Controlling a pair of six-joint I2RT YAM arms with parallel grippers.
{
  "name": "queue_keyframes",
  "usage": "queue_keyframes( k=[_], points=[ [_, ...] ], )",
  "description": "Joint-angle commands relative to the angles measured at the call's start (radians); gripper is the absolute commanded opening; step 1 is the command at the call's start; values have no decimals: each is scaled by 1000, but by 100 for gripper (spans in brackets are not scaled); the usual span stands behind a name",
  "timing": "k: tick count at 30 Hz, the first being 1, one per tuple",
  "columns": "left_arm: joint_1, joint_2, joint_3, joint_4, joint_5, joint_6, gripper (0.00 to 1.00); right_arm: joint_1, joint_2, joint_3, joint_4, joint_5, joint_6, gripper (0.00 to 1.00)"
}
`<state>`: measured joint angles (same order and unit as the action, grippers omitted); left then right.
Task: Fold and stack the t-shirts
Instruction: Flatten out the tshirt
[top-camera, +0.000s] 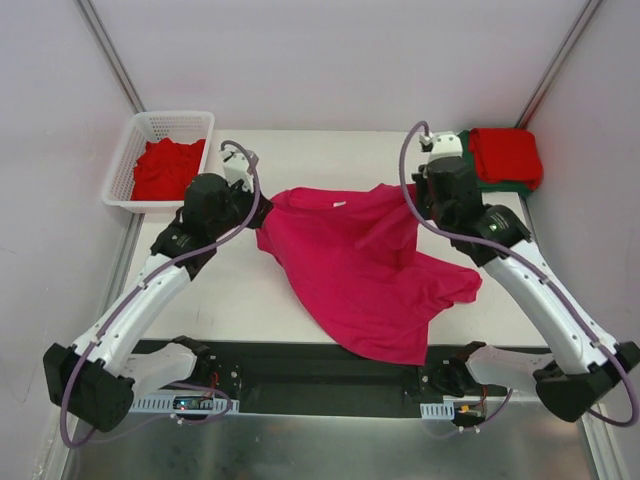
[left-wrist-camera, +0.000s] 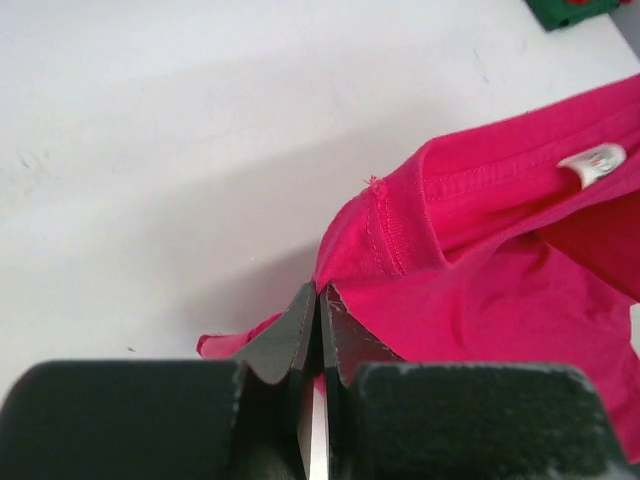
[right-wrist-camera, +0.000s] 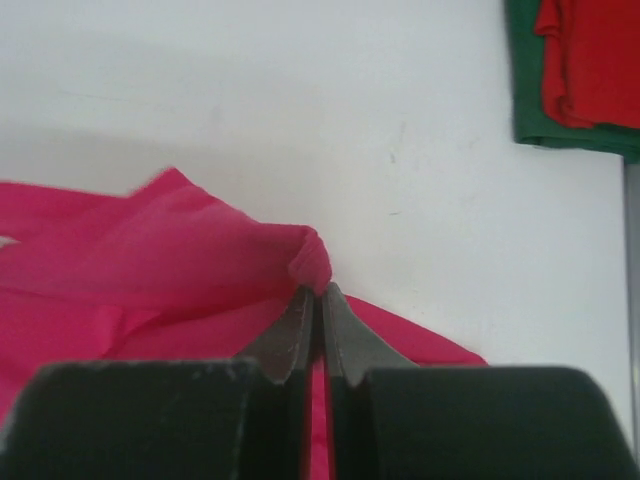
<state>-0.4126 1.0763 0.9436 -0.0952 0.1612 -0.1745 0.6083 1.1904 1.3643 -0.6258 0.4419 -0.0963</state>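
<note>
With left gripper (left-wrist-camera: 318, 292) and right gripper (right-wrist-camera: 318, 288) each pinched shut on the top edge of the magenta t-shirt (top-camera: 360, 265), crumpled across the counter (top-camera: 235, 300), looked like the spreading-out step, probably needed pulling taut and flat before folding toward the red stack (top-camera: 505, 155).

My top external camera sits above and behind my arm bases, looking down across the whole bench (top-camera: 330, 150). Each wrist camera sits close behind its own end effector, left end effector (left-wrist-camera: 320, 292) and right end effector (right-wrist-camera: 318, 290), facing along the fingers. All three views share the magenta-pink t-shirt (top-camera: 370, 270) and the dark green t-shirt (right-wrist-camera: 527, 100).
</note>
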Motion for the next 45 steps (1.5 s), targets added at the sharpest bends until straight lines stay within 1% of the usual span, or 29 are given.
queue_keyframes(
  k=[1, 6, 10, 12, 17, 18, 19, 23, 29, 33, 35, 38, 45],
  points=[
    [-2, -110, 112, -145, -87, 67, 0, -2, -136, -10, -63, 161, -14, 2],
    [0, -226, 196, -262, -114, 90, 0, -1, -285, 8, -78, 219, -6, 1],
    [-2, -283, 305, -339, -92, 107, 0, -2, -354, 59, -81, 202, -28, 1],
    [-2, -314, 346, -360, -65, 113, 0, -2, -382, 82, -65, 144, -58, 2],
    [-2, -365, 471, -396, 89, 115, 0, -1, -479, 99, 18, -15, -92, 1],
    [-2, -380, 486, -396, 112, 109, 0, -2, -486, 116, 24, -70, -95, 1],
    [-2, -383, 518, -397, 162, 96, 0, -2, -489, 128, 28, -95, -98, 1],
    [-2, -385, 604, -396, 268, 66, 0, -2, -491, 197, 50, -251, -105, 2],
    [0, -351, 741, -396, 379, 46, 0, -2, -474, 324, 84, -389, -111, 1],
    [0, -342, 836, -394, 432, 32, 0, -1, -459, 423, 84, -433, -109, 1],
    [1, -343, 865, -396, 449, 27, 0, -2, -459, 470, 92, -494, -108, 1],
    [3, -352, 911, -396, 465, 20, 0, -2, -469, 522, 94, -523, -108, 1],
    [8, -384, 945, -397, 446, 17, 0, -4, -512, 542, 94, -554, -92, 1]
  ],
)
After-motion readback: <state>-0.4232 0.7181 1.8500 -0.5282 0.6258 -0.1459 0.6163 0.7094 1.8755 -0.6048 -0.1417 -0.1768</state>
